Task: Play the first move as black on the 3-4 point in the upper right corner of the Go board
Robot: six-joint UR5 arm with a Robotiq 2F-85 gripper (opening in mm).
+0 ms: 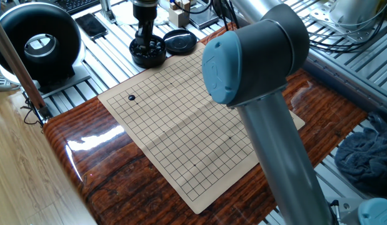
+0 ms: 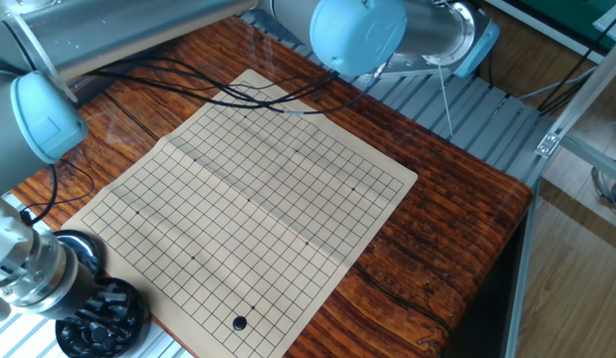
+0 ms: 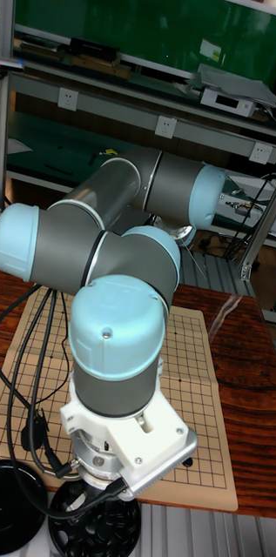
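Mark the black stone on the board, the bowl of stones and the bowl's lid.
black stone (image 1: pixel 132 97), one fixed view, its centre.
bowl of stones (image 1: pixel 157 57), one fixed view, right side of its rim.
lid (image 1: pixel 180 42), one fixed view, middle of its top.

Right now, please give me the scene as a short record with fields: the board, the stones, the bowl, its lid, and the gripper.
board: Go board lies flat on the wooden table
stone on board: one black stone, near a corner; no other stones on the grid
bowl: black bowl of stones, off the board beside one edge
lid: black lid lies next to the bowl
gripper: gripper points down into the bowl; whether its jaws are open cannot be seen
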